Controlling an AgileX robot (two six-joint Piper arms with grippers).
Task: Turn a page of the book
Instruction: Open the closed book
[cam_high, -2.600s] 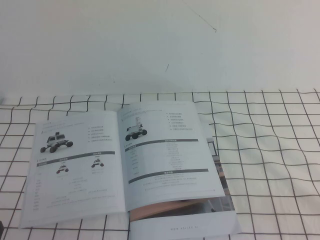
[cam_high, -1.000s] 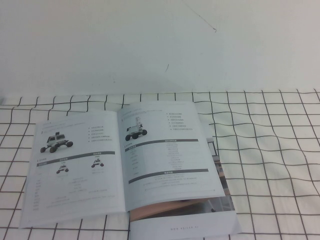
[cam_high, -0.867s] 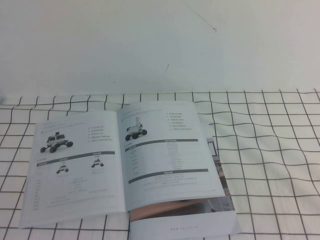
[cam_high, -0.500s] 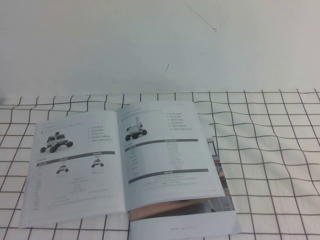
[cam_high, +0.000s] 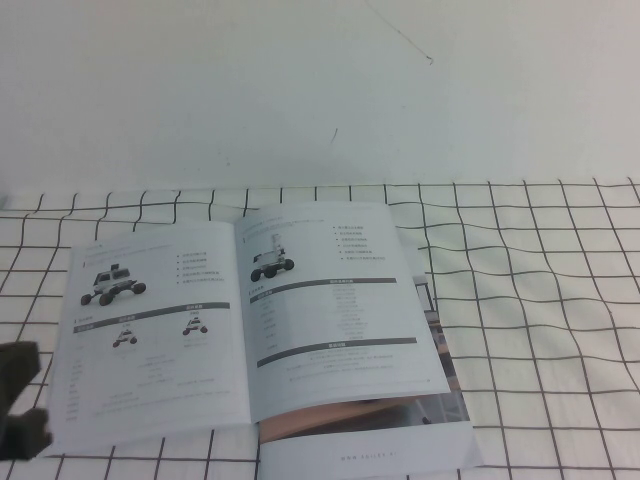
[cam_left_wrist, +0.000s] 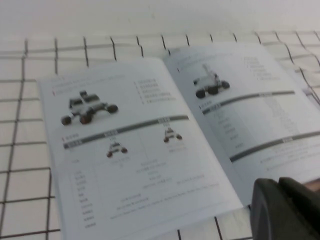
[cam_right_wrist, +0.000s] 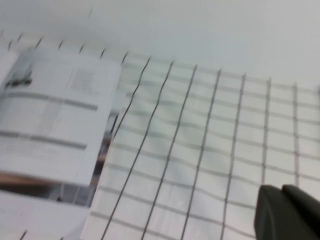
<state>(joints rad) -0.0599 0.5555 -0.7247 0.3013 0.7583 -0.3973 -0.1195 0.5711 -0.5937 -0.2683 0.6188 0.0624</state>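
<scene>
Book (cam_high: 250, 330), open on the checked cloth (cam_high: 540, 300): printed headings, bullet lists and tables on both pages, none legible. A spaced line of letters on the lower cover edge, too small to read.

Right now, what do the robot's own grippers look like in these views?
Little shows. The left gripper appears as a dark, blackish blocky shape at the high view's lower left edge; its wrist view shows rounded matte black fingers. The right gripper shows similar rounded black fingers pressed together. No cables or markings are visible.
</scene>
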